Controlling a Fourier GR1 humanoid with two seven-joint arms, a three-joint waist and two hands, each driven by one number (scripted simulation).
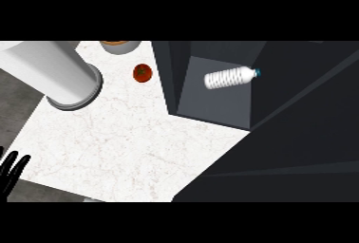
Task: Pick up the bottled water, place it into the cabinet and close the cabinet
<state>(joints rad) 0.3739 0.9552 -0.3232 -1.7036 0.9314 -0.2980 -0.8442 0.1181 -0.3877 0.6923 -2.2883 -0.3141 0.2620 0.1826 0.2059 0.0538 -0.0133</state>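
Bottle: white, ribbed, blue cap, lying on its side inside the cabinet, upper centre-right of the frame, cap pointing right. It rests on the grey inner shelf, apart from either side wall.

Cabinet: dark, filling the right side of the frame; its opening shows at upper centre, a dark panel running down the right.

Counter: white marble, left and centre.

Tomato: red, on the counter at upper centre-left, just beside the cabinet's left wall, not touching it.

Bowl: brownish, cut by the upper edge, above the tomato.

Column-like object: grey, upper left, standing on the counter on its round base.

Left hand: black, lower left edge, fingers apart and pointing up, holding nothing, resting.

Right hand: does not show.
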